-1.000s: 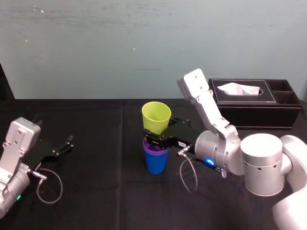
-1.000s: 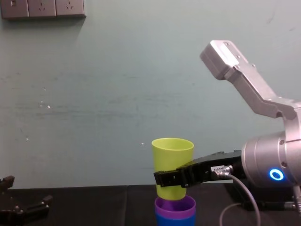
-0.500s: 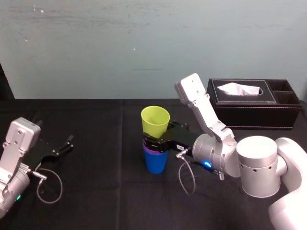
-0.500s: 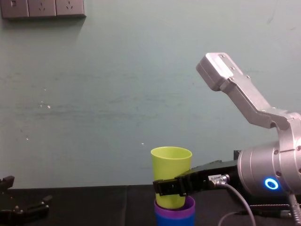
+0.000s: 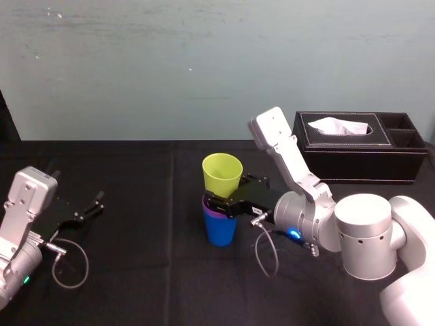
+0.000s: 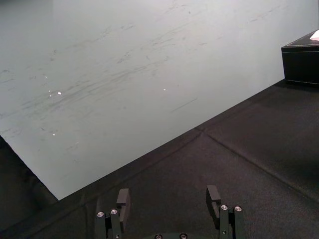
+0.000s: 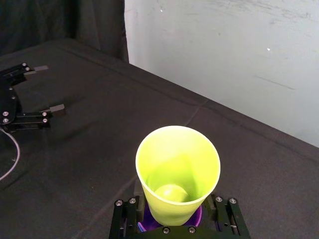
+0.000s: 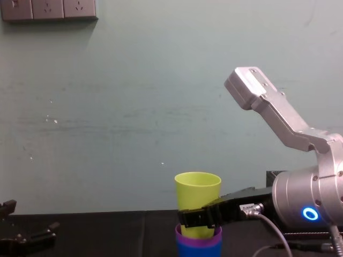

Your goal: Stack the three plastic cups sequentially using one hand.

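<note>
Yellow-green cup (image 5: pixel 222 173), clamped in right end effector (image 5: pixel 230 192), partly enters purple cup (image 5: pixel 216 213); next, seat fully and release. Left end effector (image 6: pixel 168 198) parked, fingers apart.

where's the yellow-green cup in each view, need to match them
Head view: yellow-green cup at centre, gripped by the right gripper, above the blue cup.
Chest view: bottom centre, partly inside the purple cup.
Right wrist view: lower middle, open mouth facing the camera.
Left wrist view: open left gripper over black cloth, tissue box beyond.
Shared landmark: the purple cup's rim just beneath it.
</note>
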You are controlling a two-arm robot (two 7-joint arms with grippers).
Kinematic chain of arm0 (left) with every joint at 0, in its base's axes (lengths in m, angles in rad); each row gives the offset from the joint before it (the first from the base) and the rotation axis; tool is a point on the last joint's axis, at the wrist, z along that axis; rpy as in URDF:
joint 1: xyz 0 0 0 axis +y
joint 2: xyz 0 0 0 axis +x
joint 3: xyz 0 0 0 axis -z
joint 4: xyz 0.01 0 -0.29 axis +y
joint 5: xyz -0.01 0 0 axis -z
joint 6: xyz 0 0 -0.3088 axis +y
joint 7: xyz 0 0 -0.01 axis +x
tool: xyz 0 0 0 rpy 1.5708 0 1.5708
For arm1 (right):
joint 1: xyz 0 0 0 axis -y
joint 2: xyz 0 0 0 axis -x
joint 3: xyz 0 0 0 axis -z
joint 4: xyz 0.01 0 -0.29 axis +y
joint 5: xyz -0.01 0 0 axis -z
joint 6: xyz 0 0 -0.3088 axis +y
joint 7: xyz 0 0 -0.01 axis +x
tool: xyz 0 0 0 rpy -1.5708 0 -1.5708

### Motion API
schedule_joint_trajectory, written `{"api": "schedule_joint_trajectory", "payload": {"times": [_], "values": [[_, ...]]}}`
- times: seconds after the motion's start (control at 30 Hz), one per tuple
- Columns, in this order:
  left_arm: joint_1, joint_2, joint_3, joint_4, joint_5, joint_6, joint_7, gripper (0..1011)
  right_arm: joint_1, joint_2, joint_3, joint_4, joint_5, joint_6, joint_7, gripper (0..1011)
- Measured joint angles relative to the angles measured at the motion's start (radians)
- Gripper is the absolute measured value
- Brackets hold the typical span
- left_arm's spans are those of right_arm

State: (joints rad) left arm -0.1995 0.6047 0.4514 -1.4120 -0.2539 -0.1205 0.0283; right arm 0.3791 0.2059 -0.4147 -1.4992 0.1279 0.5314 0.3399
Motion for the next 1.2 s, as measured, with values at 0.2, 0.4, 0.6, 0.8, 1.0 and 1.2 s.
{"api": "schedule_joint_trajectory", "payload": {"times": [0.2, 0.4, 0.6, 0.8, 1.0, 1.2], "values": [[0.0, 0.0, 0.0, 0.0, 0.0, 0.0, 0.0, 1000, 0.005, -0.005, -0.002, 0.016, -0.001, 0.0, 0.0, 697], [0.0, 0.0, 0.0, 0.0, 0.0, 0.0, 0.0, 1000, 0.006, -0.009, -0.003, 0.021, 0.0, 0.007, -0.001, 697], [0.0, 0.0, 0.0, 0.0, 0.0, 0.0, 0.0, 1000, 0.003, -0.009, -0.004, 0.018, 0.0, 0.014, -0.001, 697], [0.0, 0.0, 0.0, 0.0, 0.0, 0.0, 0.0, 1000, 0.002, -0.009, -0.005, 0.016, -0.001, 0.015, -0.001, 697], [0.0, 0.0, 0.0, 0.0, 0.0, 0.0, 0.0, 1000, 0.002, -0.009, -0.004, 0.016, -0.001, 0.015, -0.001, 705], [0.0, 0.0, 0.0, 0.0, 0.0, 0.0, 0.0, 1000, 0.002, -0.009, -0.004, 0.016, -0.001, 0.015, -0.001, 860]]}}
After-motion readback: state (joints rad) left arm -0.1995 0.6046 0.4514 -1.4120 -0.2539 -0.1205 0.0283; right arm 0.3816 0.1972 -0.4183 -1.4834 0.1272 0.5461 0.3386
